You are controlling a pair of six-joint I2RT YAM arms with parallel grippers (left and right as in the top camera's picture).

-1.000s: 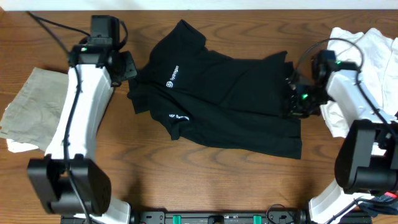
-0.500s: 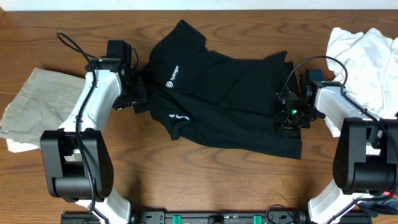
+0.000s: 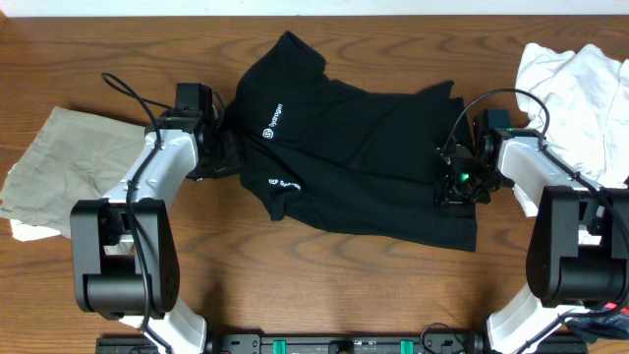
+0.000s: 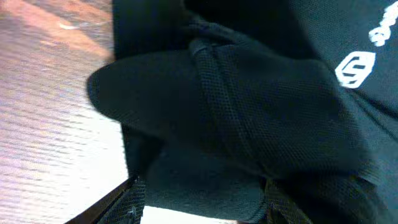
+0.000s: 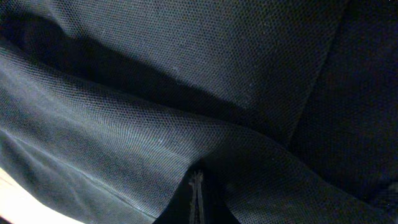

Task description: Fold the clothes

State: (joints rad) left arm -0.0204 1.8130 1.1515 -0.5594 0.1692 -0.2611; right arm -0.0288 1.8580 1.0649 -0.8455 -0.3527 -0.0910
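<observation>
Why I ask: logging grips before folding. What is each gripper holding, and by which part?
The right gripper is shut on the black shirt, pressing on the fabric near its hem but holding nothing. The left gripper stands open at the shirt's sleeve, holding nothing.

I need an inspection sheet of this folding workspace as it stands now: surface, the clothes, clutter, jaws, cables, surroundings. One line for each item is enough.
Surface: wooden table, brown grain visible.
Job's things: black shirt lies unfolded and rumpled in the middle, white logos facing up; khaki garment lies flat beside the left arm; white garment is bunched behind the right arm.
Clutter: nothing seen.
Jaws: left jaws stand apart at the shirt's sleeve side, with fabric bulging in front of them; right jaws shut and empty, pressing on the shirt's opposite edge.
Cables: black cable loops off the left arm; a second one arcs over the right arm.
Surroundings: black rail at the near edge.
</observation>
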